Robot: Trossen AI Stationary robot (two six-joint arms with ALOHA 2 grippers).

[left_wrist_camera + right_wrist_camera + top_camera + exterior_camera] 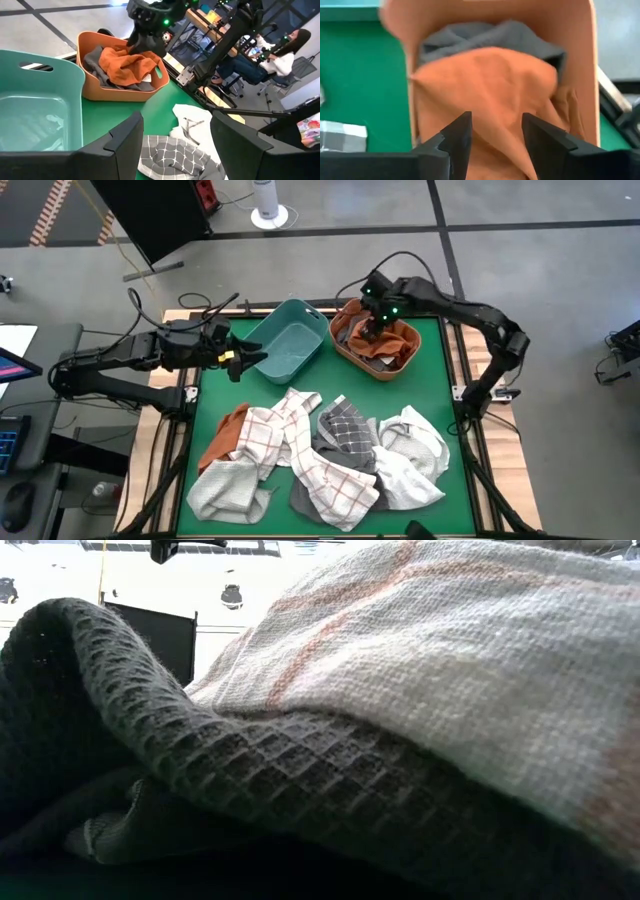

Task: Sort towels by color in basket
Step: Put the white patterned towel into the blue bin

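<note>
An orange basket (345, 352) at the table's far right holds a rust-orange towel (490, 85) lying over a dark grey towel (490, 35). My right gripper (496, 135) points steeply down into this basket, open, its fingers spread just over the rust-orange towel. A teal basket (290, 345) stands left of the orange one. My left gripper (250, 360) hovers open at the teal basket's left rim, holding nothing. A pile of towels (320, 460) covers the near half of the green table: white, grey, checked, and another rust-orange towel (232, 430). My right gripper stands with its fingers (457, 140) over the middle of the rust-orange towel in the orange basket, coming from above. Whether the fingertips touch the cloth, I cannot tell.
In the low view a dark grey waffle towel (250, 770) and a white towel with reddish stripes (450, 660) fill the picture and hide most of the arms. A person (280, 55) sits beyond the table's right edge. Bare green table (430, 385) shows between the baskets and the pile.
</note>
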